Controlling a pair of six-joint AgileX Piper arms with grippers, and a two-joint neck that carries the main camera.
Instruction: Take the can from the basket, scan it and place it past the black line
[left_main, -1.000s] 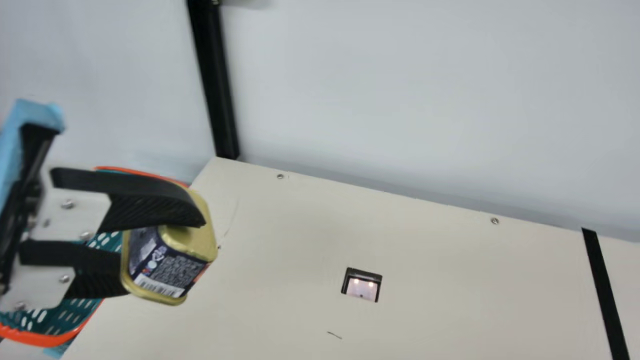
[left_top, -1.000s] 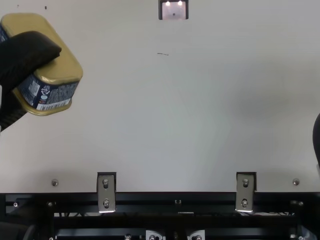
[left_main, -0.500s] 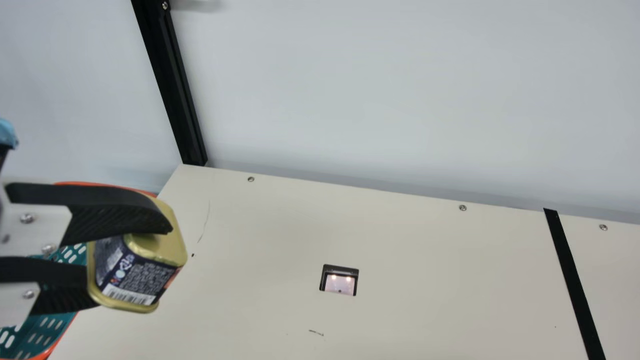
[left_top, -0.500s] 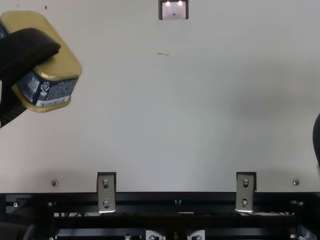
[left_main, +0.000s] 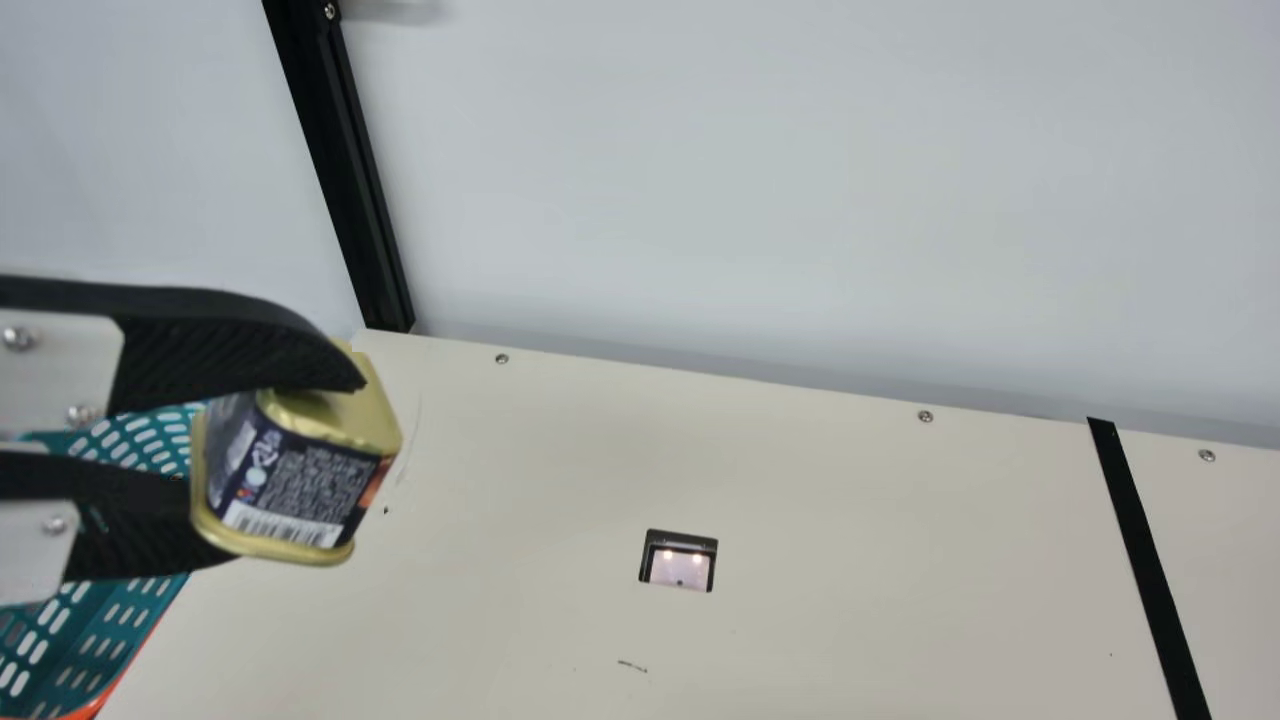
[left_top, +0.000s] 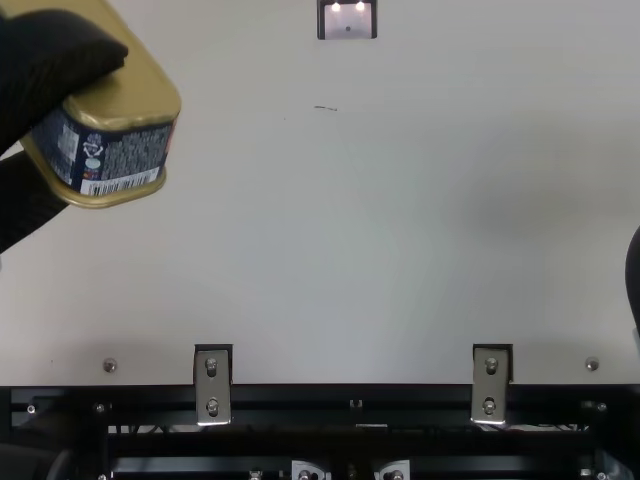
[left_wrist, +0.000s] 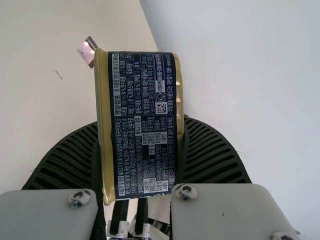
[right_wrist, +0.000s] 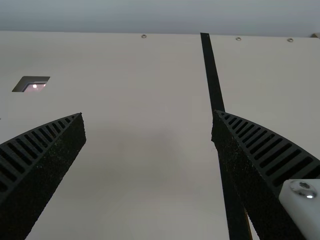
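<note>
Can (left_main: 315, 485): aloft and tilted beside the basket (left_main: 135, 620) — it looked stiff and fairly heavy, its smooth metal likely slippery; the flat gold ends seemed the best grip, leaving the label bare.
Left end effector (left_main: 297, 470): closed across those ends.
Scanner (left_main: 680, 568): set in the surface (left_main: 850, 560), apart from the can.
Black line (left_main: 1143, 560): beyond the scanner.
Right end effector (right_wrist: 148, 117): wide — gripping nothing.
</note>
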